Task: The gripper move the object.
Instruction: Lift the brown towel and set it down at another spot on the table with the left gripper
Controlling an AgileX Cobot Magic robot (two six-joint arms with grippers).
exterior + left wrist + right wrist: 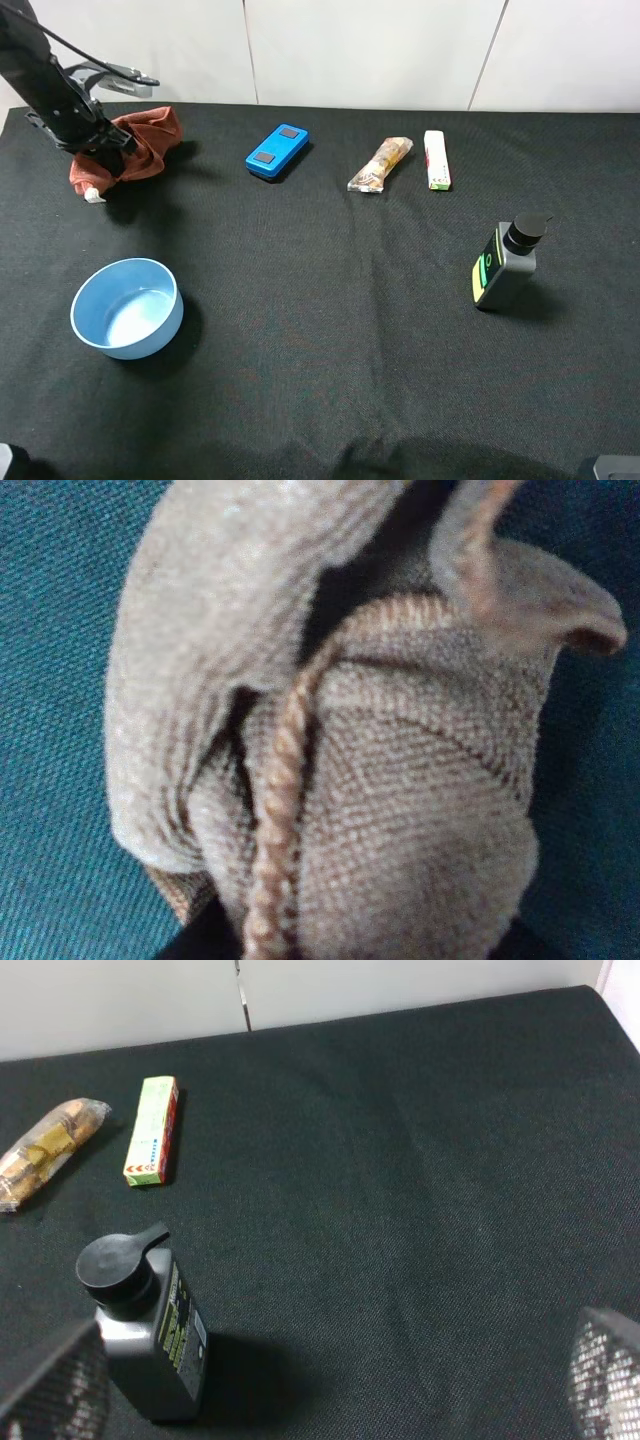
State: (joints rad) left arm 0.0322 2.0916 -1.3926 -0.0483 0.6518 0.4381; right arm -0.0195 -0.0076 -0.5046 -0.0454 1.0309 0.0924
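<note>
Near edge, left: blue bowl (127, 307), upright, nothing in it. Right of middle: grey pump bottle (505, 262), standing. The right fingers (45, 1385) hang nearer than that bottle, partly open with nothing between them, well apart from the cloth.

Far row, right to left: green-white box (437, 160), snack bar (380, 164), blue case (277, 151). None touching.

Far left corner: the cloth (140, 140), rust-red and bunched, white tag dangling on its near side. The left fingers (98, 143) reach in from the far left, pressed together on the bunch and pinching it. In the left wrist view, folds and a hem cord fill the frame, gathered toward the grip. Cannot tell whether the cloth is clear of the counter (330, 330) or brushing it.

Judgement: the cloth is in the left fingers, so the move is the left arm's alone. Most of the fabric sits right of the grip and farther back than it. Open counter lies nearer and rightward. The bowl is almost straight nearward of the cloth, so a pull that way would need the loose folds lifted over the rim.
</note>
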